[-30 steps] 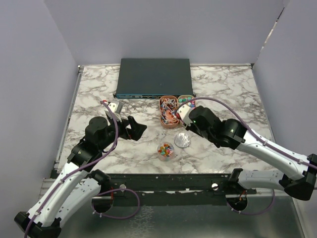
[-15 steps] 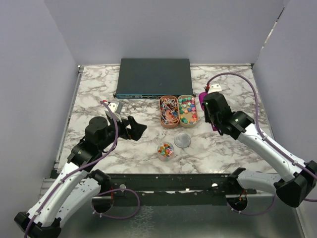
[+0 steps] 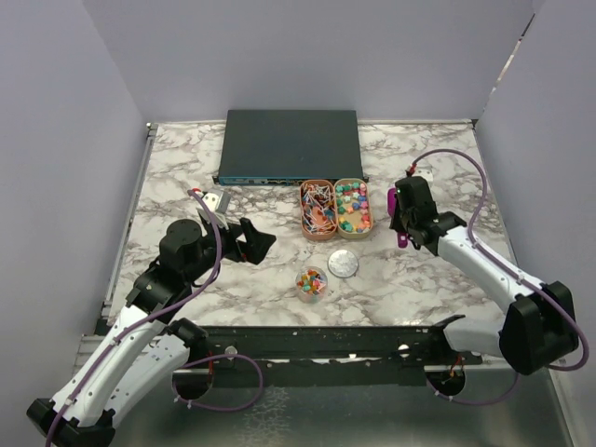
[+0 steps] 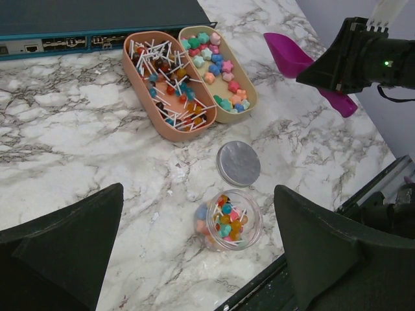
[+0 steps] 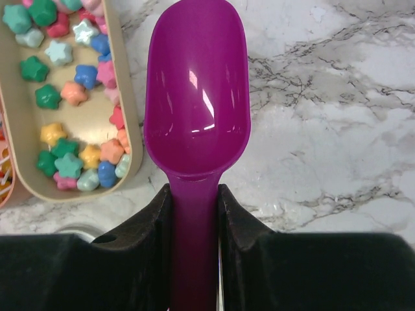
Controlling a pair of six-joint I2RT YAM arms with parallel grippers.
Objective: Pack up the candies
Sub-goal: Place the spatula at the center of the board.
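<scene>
A marble table is sitting between grey walls. The right gripper is clamping the empty scoop by its handle, just right of the tray holding the candies; more are filling the near jar. The left gripper is gaping, empty. Candies are looking tiny, hard and roll-prone: best scooped, not pinched.

Two oval plastic tubs, pink tub left, beige tub right; one clear jar; one round silver lid; one magenta scoop; one dark flat box.
</scene>
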